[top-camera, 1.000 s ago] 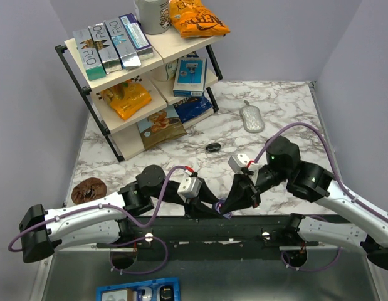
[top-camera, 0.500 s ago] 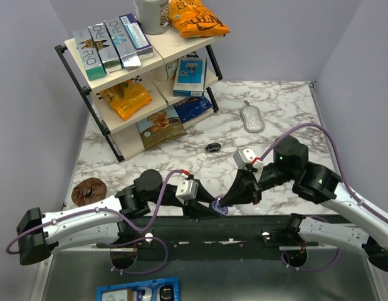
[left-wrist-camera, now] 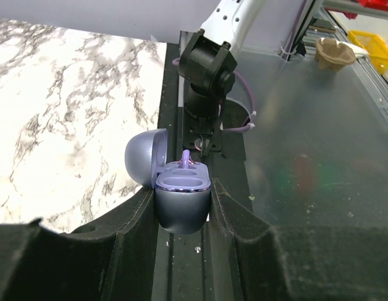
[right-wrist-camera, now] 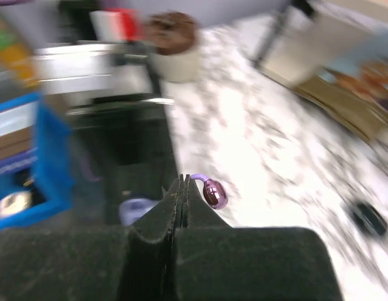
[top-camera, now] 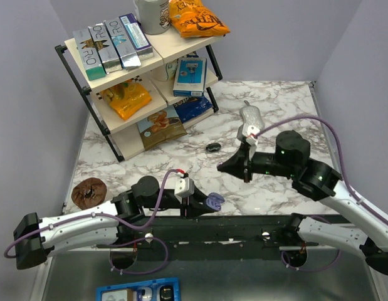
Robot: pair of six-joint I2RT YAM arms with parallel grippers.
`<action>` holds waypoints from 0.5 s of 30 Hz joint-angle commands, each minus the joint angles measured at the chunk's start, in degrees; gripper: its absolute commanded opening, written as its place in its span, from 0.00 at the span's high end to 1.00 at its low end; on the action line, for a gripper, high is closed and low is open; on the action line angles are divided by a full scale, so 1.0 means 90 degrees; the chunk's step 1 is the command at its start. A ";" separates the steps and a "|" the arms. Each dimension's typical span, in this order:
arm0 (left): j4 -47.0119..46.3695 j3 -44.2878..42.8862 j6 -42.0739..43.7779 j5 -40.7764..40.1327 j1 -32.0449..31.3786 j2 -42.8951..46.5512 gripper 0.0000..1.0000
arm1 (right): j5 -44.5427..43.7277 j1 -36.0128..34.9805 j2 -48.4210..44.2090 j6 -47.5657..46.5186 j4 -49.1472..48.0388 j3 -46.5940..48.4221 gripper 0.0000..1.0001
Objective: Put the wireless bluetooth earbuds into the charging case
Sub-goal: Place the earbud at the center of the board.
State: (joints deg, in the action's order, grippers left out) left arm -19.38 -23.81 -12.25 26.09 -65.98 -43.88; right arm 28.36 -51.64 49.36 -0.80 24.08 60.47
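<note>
My left gripper (left-wrist-camera: 182, 195) is shut on the lavender-blue charging case (left-wrist-camera: 183, 204), held upright with its lid (left-wrist-camera: 145, 158) open to the left. One translucent purple earbud (left-wrist-camera: 186, 160) sits in the far slot; the near slot is empty. In the top view the case (top-camera: 214, 201) is over the table's near edge. My right gripper (right-wrist-camera: 183, 182) is shut on the thin loop of a second purple earbud (right-wrist-camera: 214, 193), which hangs at the fingertips' right. In the top view the right gripper (top-camera: 224, 167) is up and behind the case, apart from it. The black earbuds are not in view.
A glossy black oval object (top-camera: 213, 148) lies mid-table. A shelf rack (top-camera: 140, 69) with boxes and snack bags stands at the back left. A grey oblong item (top-camera: 250, 116) lies at the back right, a brown round item (top-camera: 88, 190) at the left, a blue tray (top-camera: 140, 292) below.
My right gripper has moved away from the case, straight back, with a purple earbud in its tips. My left gripper with the case has shifted slightly.
</note>
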 commanded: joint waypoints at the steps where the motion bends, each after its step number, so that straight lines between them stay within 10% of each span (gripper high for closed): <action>1: 0.0140 0.0194 -0.0328 -0.0369 0.0016 0.0568 1.00 | -0.2234 0.0599 0.0559 0.0664 0.0119 -0.0214 0.99; 15: 0.2142 -0.0196 0.0120 -0.0623 -0.0003 0.2443 1.00 | -0.2419 0.0796 0.2297 -0.1568 -0.1796 -0.1944 0.99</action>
State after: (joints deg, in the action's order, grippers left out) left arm -6.79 -23.00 -13.85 21.67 -65.98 -24.43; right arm 6.85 -43.46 67.18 -5.45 15.57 42.13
